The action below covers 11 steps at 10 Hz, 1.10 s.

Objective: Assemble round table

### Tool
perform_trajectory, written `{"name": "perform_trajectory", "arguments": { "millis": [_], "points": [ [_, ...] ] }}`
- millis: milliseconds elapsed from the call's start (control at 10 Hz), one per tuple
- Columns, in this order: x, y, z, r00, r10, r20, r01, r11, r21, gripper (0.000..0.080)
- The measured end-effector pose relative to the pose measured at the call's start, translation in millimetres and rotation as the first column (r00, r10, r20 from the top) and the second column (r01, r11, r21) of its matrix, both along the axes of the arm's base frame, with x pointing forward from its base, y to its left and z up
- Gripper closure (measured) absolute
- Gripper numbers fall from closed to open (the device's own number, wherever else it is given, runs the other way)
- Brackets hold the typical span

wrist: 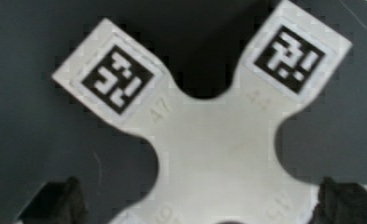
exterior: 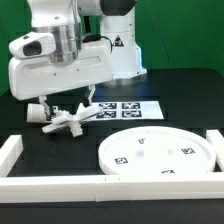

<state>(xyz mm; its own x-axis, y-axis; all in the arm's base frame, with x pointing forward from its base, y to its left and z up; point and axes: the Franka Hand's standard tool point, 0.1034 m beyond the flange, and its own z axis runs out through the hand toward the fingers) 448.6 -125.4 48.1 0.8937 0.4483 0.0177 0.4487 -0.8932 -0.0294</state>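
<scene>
The small white cross-shaped foot [exterior: 70,122] lies on the black table at the exterior view's left. In the wrist view the foot [wrist: 206,140] fills the picture, two of its arms bearing square tags. My gripper [exterior: 78,103] hangs just above it and is open. Its dark fingers [wrist: 55,200] stand wide on either side of the foot's middle, apart from it. The short cylindrical leg [exterior: 38,112] lies beside the foot, further to the exterior view's left. The large rimmed round disc [exterior: 160,152] lies flat at the exterior view's right.
The marker board [exterior: 125,108] lies behind the disc. White straight rails border the work area at the exterior view's left [exterior: 10,155], along the front [exterior: 100,186] and at the right [exterior: 215,148]. The arm's base [exterior: 120,45] stands at the back.
</scene>
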Motion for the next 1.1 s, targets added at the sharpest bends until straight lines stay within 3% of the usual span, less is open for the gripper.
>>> {"name": "perform_trajectory", "arguments": {
  "millis": [600, 1000, 1100],
  "points": [
    [-4.0, 0.6, -2.8, 1.000, 0.016, 0.008, -0.016, 1.000, -0.004, 0.0150],
    [-12.9, -35.1, -2.2, 0.983, 0.081, 0.165, -0.068, 0.995, -0.079, 0.0150],
    [-12.4, -40.4, 1.0, 0.980, 0.065, 0.189, -0.051, 0.995, -0.080, 0.0150]
  ]
}}
